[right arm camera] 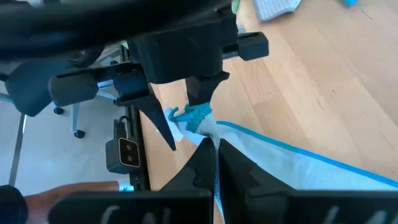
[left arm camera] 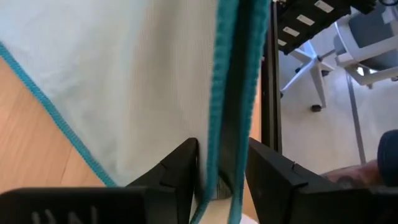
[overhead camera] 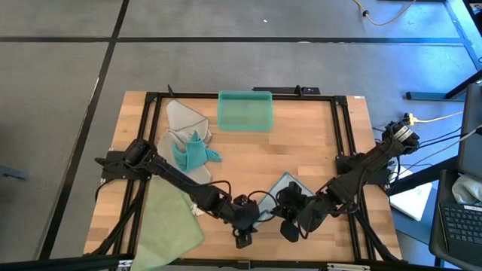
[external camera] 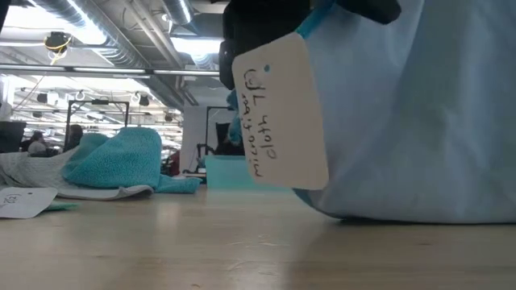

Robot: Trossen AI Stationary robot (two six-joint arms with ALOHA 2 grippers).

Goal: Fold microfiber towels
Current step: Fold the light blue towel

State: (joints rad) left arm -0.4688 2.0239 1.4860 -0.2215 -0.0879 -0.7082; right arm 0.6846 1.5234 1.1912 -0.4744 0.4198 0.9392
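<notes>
1. My left pincer (overhead camera: 242, 239) sits at the near edge of the tabletop (overhead camera: 301, 150), low and close to the middle, and it is part open around the edge of the pale blue towel (overhead camera: 285, 184).
2. In my left wrist view, my two dark fingers (left arm camera: 180, 171) stand on either side of the towel's teal-stitched hem (left arm camera: 227, 93), which runs between them.
3. My right pincer (overhead camera: 290, 232) is just beside the left one at the same near edge, with its fingers (right arm camera: 202, 163) pressed together on a thin pinch of the same towel's edge.
4. The pale blue towel lies partly on the wood between my two arms, its light cloth spreading away behind my pincers; in the low view it hangs as a broad pale curtain (external camera: 419, 113) down to the tabletop.
5. A white tag (external camera: 278, 113) with handwriting hangs beside that cloth in the low view.
6. A pale green towel (overhead camera: 172, 226) lies at the near left corner, partly over the edge of the tabletop.
7. A light grey towel (overhead camera: 183, 119) and a crumpled teal towel (overhead camera: 193, 153) lie touching each other at the far left.
8. A teal bin (overhead camera: 245, 111) stands at the far edge, near the middle.
</notes>
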